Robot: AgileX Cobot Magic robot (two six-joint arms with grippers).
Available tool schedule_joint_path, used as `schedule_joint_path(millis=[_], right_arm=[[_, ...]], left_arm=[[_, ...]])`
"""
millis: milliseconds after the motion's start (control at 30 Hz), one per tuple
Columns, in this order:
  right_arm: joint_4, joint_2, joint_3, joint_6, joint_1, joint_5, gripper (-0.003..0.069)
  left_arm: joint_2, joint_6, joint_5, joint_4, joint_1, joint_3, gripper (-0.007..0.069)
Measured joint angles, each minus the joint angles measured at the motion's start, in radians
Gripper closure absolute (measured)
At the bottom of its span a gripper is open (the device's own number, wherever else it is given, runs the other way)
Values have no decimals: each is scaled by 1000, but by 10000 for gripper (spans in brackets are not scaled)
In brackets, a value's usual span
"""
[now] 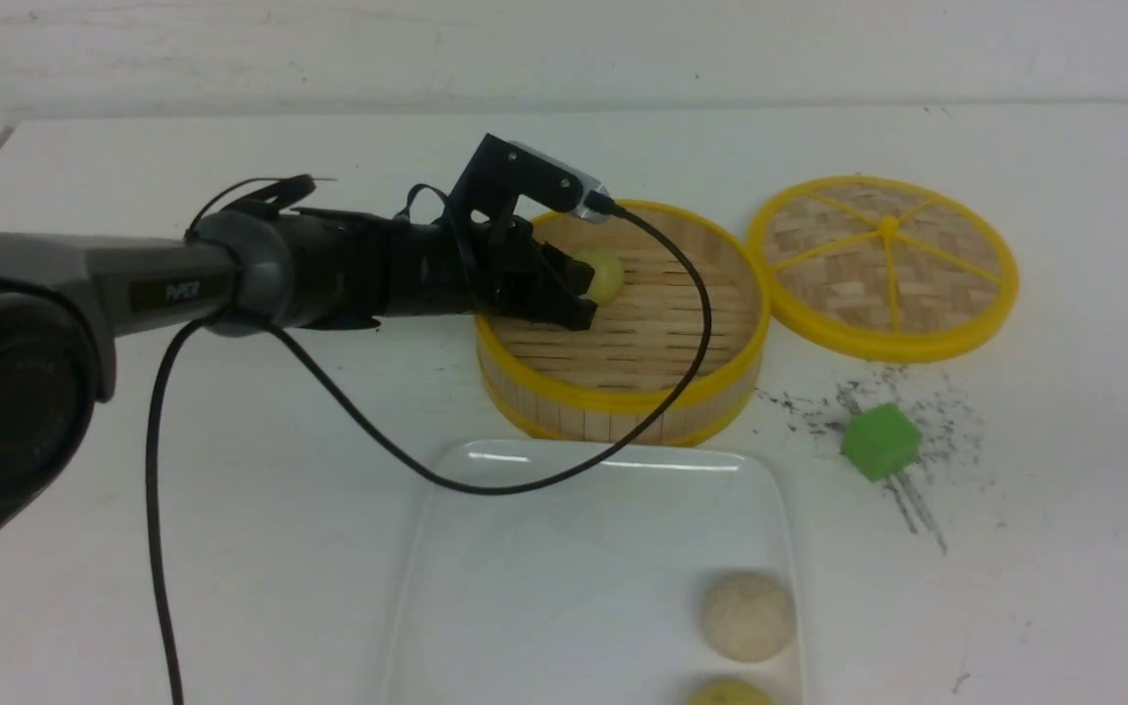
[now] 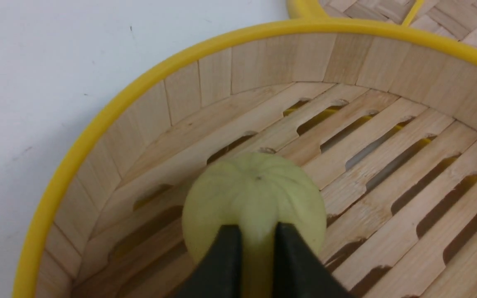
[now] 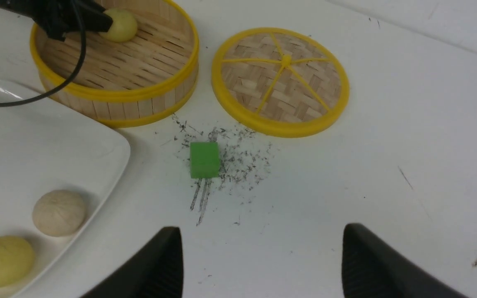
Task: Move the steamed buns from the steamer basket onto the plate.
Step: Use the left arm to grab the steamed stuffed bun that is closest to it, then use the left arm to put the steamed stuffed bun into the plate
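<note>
Left hand [image 1: 584,294]: fingers pinched into the near side of the last yellow bun [image 1: 606,274], which sits on the slatted floor of the steamer basket [image 1: 623,397], close to its wall. The bun looks light, soft and doughy, and it bulges between the fingers. So narrow a bite may slip or dent it; a low hold across the full dome looks safer. Right hand [image 3: 259,265]: spread, empty, above the surface [image 3: 387,165]. The plate [image 1: 544,548] carries a beige bun [image 1: 747,615] and a second yellow bun [image 1: 730,693].
</note>
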Motion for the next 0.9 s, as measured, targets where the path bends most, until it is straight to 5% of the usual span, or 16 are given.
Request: schedule_joint_path(millis=[133, 600, 733, 900], right_arm=[[0, 0, 0, 0, 0, 0, 155], [0, 0, 0, 0, 0, -1, 155], [0, 0, 0, 0, 0, -3, 155], [0, 0, 0, 0, 0, -5, 155]], left_arm=[[0, 0, 1, 0, 0, 0, 604], [-132, -54, 5, 22, 0, 0, 606], [-228, -150, 4, 134, 0, 0, 605], [-359, -465, 39, 463, 0, 12, 605]])
